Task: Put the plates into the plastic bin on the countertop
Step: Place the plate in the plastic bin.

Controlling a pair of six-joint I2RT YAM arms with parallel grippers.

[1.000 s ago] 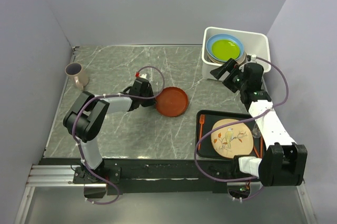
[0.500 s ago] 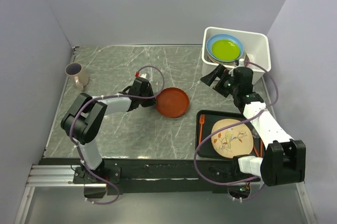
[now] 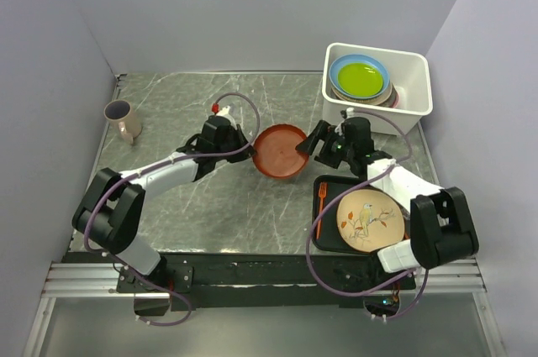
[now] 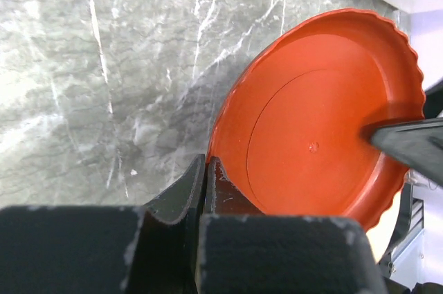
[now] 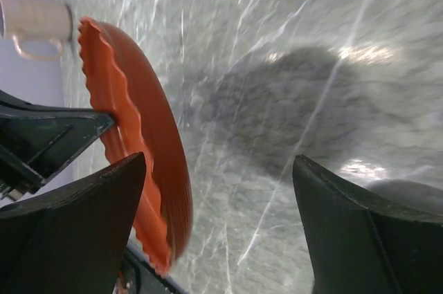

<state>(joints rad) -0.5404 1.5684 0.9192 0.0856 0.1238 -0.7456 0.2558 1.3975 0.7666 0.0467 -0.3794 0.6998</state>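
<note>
The red-orange plate [image 3: 280,152] is tilted up on edge over the countertop [image 3: 185,105]. My left gripper [image 3: 245,149] is shut on its left rim; in the left wrist view the gripper [image 4: 205,168] pinches the rim of the plate [image 4: 325,114]. My right gripper [image 3: 316,144] is open at the plate's right edge. In the right wrist view the plate's scalloped rim [image 5: 149,169] lies between the open fingers, close to the left finger [image 5: 76,232]. The white plastic bin [image 3: 416,67] at the back right holds a stack topped by a yellow-green plate [image 3: 360,80] on a blue plate [image 3: 343,65].
A flat black tray [image 3: 329,235] at the front right holds a tan plate with a bird pattern [image 3: 368,218] and an orange fork [image 3: 320,206]. A beige mug [image 3: 123,119] stands at the far left and also shows in the right wrist view [image 5: 38,21].
My left gripper has lifted and tilted the red-orange plate and carried it slightly right. My right arm has swung from the bin down and left to the plate's right edge.
</note>
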